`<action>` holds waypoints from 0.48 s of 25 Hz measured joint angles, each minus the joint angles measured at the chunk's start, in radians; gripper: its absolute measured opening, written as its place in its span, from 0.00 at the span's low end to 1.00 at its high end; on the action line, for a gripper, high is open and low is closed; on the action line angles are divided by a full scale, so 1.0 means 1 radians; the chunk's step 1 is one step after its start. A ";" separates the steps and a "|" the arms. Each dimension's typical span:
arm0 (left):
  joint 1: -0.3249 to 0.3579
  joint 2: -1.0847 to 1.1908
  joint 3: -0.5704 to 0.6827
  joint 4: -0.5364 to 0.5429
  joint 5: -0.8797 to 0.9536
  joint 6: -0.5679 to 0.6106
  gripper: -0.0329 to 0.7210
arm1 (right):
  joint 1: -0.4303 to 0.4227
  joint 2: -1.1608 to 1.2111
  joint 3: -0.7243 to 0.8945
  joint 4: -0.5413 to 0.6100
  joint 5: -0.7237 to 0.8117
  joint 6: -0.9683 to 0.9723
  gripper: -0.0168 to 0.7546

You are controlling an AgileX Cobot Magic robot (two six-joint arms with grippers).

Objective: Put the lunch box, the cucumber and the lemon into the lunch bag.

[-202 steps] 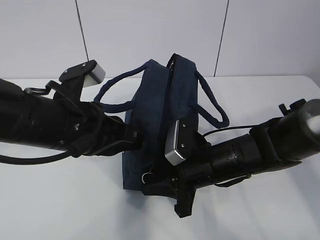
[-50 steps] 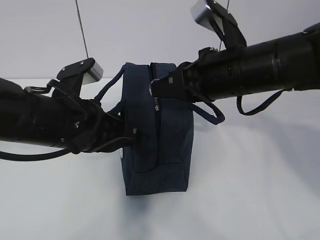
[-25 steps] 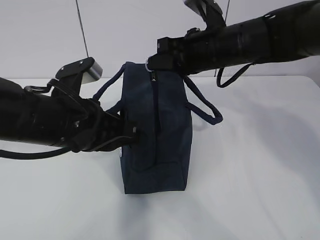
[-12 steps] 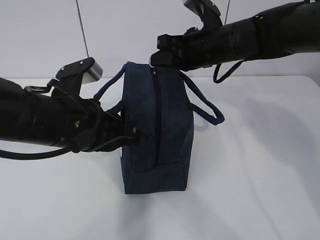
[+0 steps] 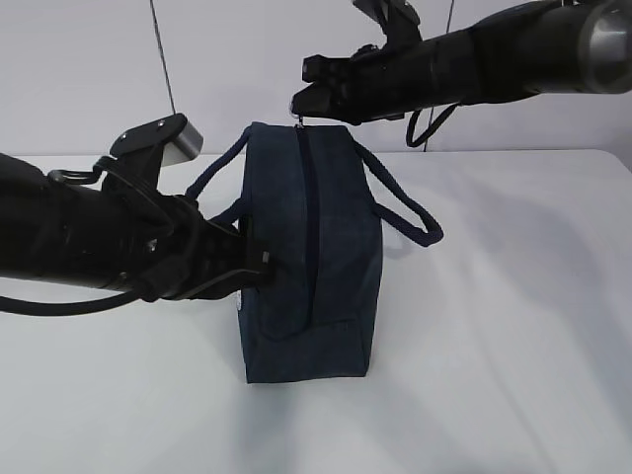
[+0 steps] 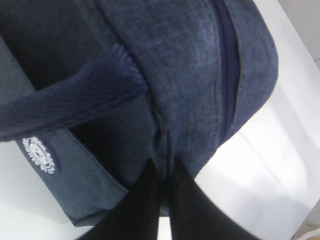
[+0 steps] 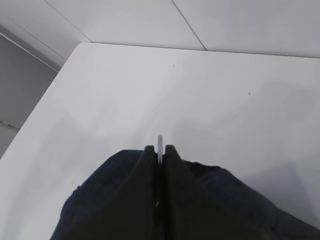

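Bag (image 5: 311, 252): dark navy fabric, boxy, standing upright on the white table (image 5: 513, 326), near its middle.
Zipper (image 5: 306, 227): runs over the top and down the near end of the bag; appears shut along the length I can see.
Handles: two loops; one (image 5: 410, 202) drapes to the right side, the other (image 5: 217, 173) to the left, beside my left arm.
Badge (image 6: 40, 155): small round white emblem on the bag's side, seen from my left wrist.
Left end effector (image 6: 165, 177): clenched, pinching a fold of bag fabric at the left side seam, about midway up the bag.
Right end effector (image 5: 299, 104): clenched on the ring pull (image 7: 160, 144), a thin pale sliver showing between my fingertips, just above the bag's far top corner.
Lunch box, cucumber, lemon: not visible in any view; I cannot tell where they are.
Backdrop: pale wall panels with dark seams behind the table.
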 joint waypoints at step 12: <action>0.000 0.000 0.000 0.000 -0.007 0.000 0.05 | -0.013 0.146 -0.195 -0.093 0.025 0.100 0.00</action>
